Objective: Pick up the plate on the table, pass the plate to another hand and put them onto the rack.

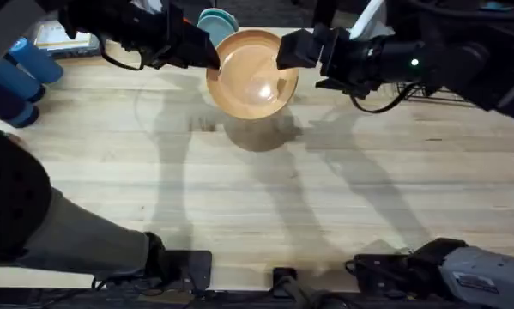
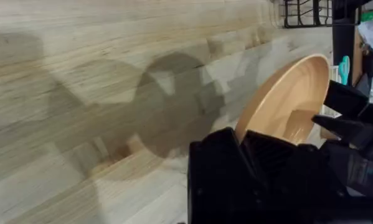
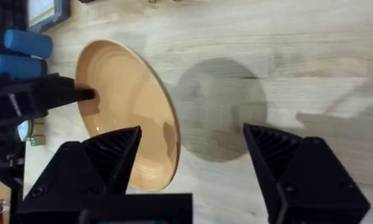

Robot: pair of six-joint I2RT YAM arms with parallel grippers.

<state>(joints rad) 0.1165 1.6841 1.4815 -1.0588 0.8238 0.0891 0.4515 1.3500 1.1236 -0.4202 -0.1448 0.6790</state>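
The orange-tan plate (image 1: pixel 252 75) hangs tilted in the air above the table (image 1: pixel 265 197), with its shadow on the wood below. My left gripper (image 1: pixel 212 62) reaches in from the left and is shut on the plate's left rim (image 2: pixel 279 106). At the plate's right rim my right gripper (image 1: pixel 289 51) stands open. In the right wrist view its fingers (image 3: pixel 114 152) are spread wide, with the plate's near edge (image 3: pixel 164 134) between them and touching neither. The black wire rack (image 2: pixel 306 12) stands at the far right, partly hidden by my right arm.
Light blue plates (image 1: pixel 218 21) stand upright just behind the held plate. Blue cylinders (image 1: pixel 21 73) and a booklet (image 1: pixel 63 36) lie at the table's far left. A black and grey part of a robot arm covers the lower left corner.
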